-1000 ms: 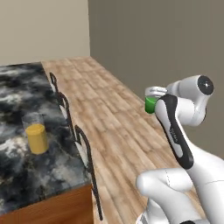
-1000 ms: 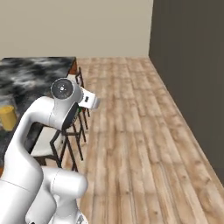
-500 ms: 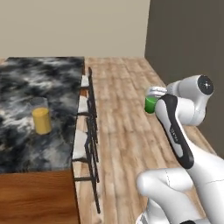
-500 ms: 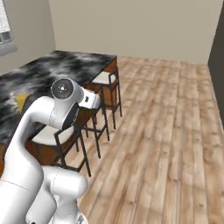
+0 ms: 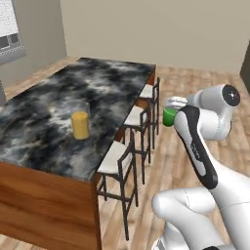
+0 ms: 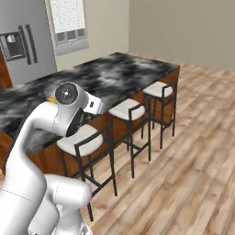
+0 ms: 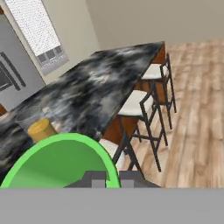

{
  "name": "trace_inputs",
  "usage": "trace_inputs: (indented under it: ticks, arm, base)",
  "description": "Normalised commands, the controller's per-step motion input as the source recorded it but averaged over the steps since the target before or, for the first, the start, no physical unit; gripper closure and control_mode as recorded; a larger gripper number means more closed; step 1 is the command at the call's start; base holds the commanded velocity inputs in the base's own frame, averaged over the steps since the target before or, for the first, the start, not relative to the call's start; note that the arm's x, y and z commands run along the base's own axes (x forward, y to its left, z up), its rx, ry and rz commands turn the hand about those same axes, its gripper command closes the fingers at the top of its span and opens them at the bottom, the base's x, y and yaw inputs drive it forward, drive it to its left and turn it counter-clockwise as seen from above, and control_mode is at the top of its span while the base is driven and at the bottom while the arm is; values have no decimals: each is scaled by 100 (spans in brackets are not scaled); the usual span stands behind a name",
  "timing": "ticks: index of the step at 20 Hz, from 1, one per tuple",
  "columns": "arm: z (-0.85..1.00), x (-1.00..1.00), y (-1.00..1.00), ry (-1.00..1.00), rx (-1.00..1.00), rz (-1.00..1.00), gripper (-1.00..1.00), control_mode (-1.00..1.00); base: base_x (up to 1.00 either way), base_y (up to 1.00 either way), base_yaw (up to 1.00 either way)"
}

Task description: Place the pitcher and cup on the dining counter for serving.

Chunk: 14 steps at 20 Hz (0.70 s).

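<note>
**Cup in the hand, pitcher already on the counter**

The gripper (image 7: 106, 178) is clamped on the cup (image 7: 61, 162); in the hand view its green rim lies directly in front of the two finger tips, so the cup is held at its wall and carried upright. In the left base view the cup (image 5: 169, 116) sits at the end of the folded arm, over the wooden floor and well apart from any surface. I think the arm is kept folded close to the body so that the cup travels safely while the base drives.

The pitcher (image 5: 80, 124) stands upright on the dining counter (image 5: 112, 85), ahead of the hand and to its left, well away from it. It is set back from the counter's edge, probably so that it cannot tip off. So half of the task appears done.

Between the hand and the counter stands a row of stools (image 5: 135, 117), with white seats, touching or just beside the counter's side. The arm will likely need to reach over them, and a free place beside the pitcher seems the natural target for the cup.
</note>
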Motion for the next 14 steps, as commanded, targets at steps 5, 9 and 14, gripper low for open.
trace_inputs:
  ticks: [5, 9, 14]
  arm:
    - [0, 0, 0, 0, 0, 0, 100, 100]
    - [0, 0, 0, 0, 0, 0, 100, 100]
    - [0, 0, 0, 0, 0, 0, 100, 100]
  base:
    - [71, -47, 60]
    - [53, -73, 49]
    - [49, -71, 47]
